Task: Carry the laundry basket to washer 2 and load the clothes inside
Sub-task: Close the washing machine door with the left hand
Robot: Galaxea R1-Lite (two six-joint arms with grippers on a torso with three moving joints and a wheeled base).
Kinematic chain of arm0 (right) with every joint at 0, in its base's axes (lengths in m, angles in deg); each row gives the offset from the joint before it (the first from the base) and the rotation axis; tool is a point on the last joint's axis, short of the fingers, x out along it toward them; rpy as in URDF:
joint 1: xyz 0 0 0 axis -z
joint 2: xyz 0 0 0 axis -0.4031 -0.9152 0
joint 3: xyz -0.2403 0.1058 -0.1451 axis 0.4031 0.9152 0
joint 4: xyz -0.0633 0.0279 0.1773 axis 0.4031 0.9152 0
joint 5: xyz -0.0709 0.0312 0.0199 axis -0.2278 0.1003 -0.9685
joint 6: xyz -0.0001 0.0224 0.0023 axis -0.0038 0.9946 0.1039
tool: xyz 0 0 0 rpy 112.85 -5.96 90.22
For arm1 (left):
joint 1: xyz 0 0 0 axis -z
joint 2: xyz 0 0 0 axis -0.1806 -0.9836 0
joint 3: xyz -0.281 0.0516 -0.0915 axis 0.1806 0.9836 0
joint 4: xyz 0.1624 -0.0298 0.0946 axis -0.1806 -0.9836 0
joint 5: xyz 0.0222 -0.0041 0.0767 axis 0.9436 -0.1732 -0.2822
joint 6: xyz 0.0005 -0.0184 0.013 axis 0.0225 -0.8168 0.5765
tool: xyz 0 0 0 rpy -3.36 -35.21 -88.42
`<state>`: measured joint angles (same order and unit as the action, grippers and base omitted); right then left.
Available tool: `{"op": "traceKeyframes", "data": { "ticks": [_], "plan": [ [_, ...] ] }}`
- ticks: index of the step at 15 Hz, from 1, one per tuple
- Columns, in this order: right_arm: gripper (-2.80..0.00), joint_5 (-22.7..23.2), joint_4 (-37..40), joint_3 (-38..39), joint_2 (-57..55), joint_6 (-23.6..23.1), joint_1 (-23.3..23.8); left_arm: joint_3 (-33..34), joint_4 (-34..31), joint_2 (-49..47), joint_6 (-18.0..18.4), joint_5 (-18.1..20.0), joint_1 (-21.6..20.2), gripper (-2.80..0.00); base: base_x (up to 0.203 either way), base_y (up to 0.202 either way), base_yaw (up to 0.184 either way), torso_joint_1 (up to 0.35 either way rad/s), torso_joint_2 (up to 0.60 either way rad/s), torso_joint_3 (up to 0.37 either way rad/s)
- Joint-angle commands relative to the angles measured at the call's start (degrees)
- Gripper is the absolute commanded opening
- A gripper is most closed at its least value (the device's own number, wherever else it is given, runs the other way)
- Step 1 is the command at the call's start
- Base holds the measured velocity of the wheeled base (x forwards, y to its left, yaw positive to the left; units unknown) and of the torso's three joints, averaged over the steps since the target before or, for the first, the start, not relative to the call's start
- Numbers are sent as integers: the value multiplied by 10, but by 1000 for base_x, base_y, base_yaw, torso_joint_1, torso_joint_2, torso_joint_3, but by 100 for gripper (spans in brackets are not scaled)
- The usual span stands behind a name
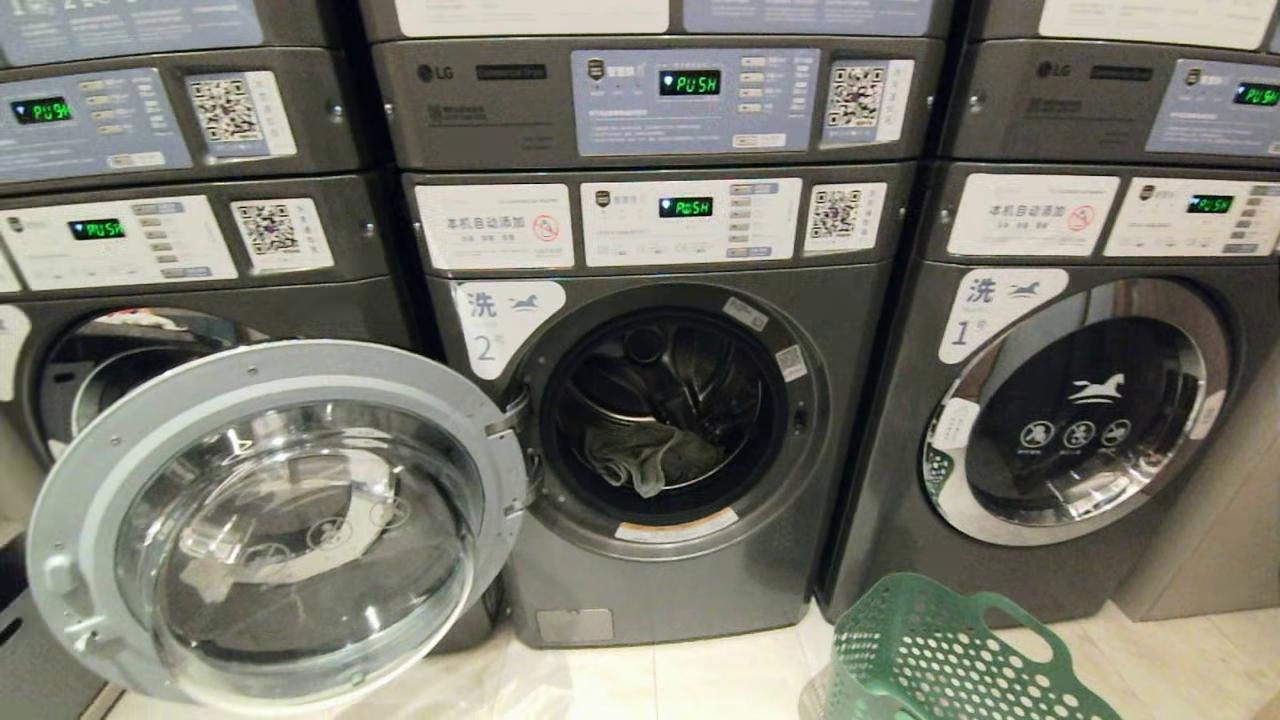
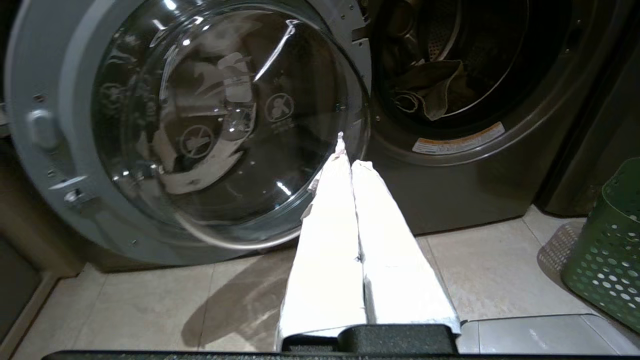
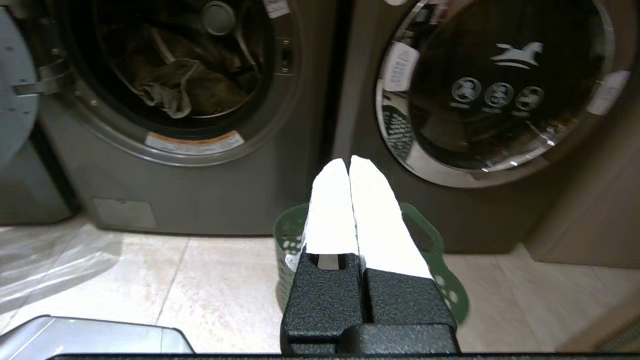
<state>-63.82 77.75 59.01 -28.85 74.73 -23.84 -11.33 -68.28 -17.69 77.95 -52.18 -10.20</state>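
Right end effector [image 3: 350,162]: fingers pressed together, holding nothing, poised slanting downward above the green laundry basket [image 1: 940,650]. Left end effector [image 2: 350,160]: likewise closed and empty, facing the open door [image 1: 280,520]. The basket stands on the floor at 4 o'clock from washer 2 [image 1: 660,420], nearer the right arm. Clothes [image 1: 640,455] already lie in the drum.

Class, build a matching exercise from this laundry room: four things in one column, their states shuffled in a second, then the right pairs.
Things
1. washer 2 door
2. washer 1 door
3. laundry basket
4. clothes

States
A. lying in the drum
B. swung open
C. closed
D. standing on the floor

Pairs: 1-B, 2-C, 3-D, 4-A
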Motion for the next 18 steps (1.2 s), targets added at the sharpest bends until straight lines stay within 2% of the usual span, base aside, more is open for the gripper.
{"op": "traceKeyframes", "data": {
  "ticks": [1, 7, 10, 12, 14, 16, 18],
  "plan": [
    [-280, 1, 0, 0, -1, -1, 0, 1, 1, 1, 0, 0, 0, -280, 1, -7, 166, 2, 7, 2],
    [-280, 2, -1, 0, -1, -1, 0, 1, 1, 1, 0, 0, 0, -280, 2, -8, 166, 1, 2, -1],
    [-280, 2, -1, 0, -1, -1, 0, 1, 1, 1, 4, 3, 0, -280, 0, -1, 31, 1, 1, 1],
    [-280, 8, -2, 1, -1, -19, 0, -1, 8, 1, 13, 1, 0, -280, 0, 0, 0, 0, 0, 0],
    [-280, 4, -1, 0, -1, -24, 0, -52, 8, -7, 27, 2, -1, -280, 0, 0, 0, 0, 0, 0],
    [-280, 2, 0, 0, -1, -9, 0, -181, -20, -57, 30, 4, 0, -280, 0, 0, 0, 0, 0, 0],
    [-280, 1, 0, 0, -1, -6, 0, -287, -38, -176, 2, 1, 1, -280, 0, 0, 0, 0, 0, 0]
  ]
}}
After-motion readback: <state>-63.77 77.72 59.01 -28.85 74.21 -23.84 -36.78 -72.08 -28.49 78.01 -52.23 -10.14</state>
